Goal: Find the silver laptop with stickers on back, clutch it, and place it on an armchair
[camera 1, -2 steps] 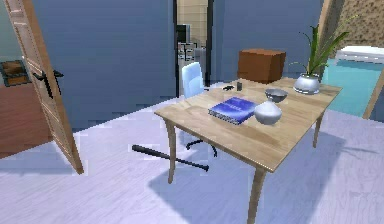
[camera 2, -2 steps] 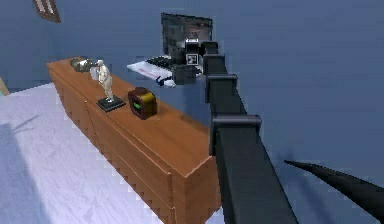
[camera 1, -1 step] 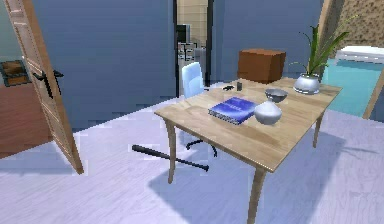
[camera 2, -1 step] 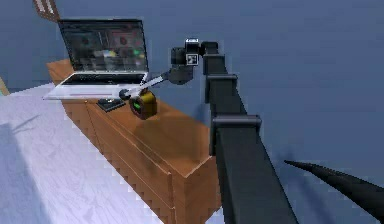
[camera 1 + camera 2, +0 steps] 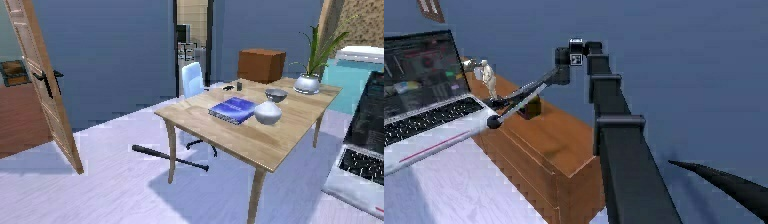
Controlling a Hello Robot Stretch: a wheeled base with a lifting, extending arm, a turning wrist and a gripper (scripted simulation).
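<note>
— What lies ahead?
— A wooden table (image 5: pixel 270 140); a white pot (image 5: pixel 307 85) on it holds a green plant (image 5: pixel 318 50); a grey bowl (image 5: pixel 275 95) and a vase (image 5: pixel 267 112) stand beside a blue book (image 5: pixel 232 109); a black bat lies on the floor (image 5: pixel 110 185) between the table and the open door (image 5: pixel 35 80); the open silver laptop (image 5: pixel 365 150) is at the right edge.
— And sideways?
— The laptop (image 5: pixel 424 85) hangs beside a wooden cabinet (image 5: pixel 559 145); my gripper (image 5: pixel 494 113) ends near the laptop's corner; it holds the laptop.

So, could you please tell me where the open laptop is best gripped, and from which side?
I'd take the laptop by the side edge of its flat base, the edge facing the gripper, coming from the arm side view's right. It hangs open in the air at my gripper, screen raised: the thin base offers a firm edge, while the screen would likely swing on its hinge.
</note>
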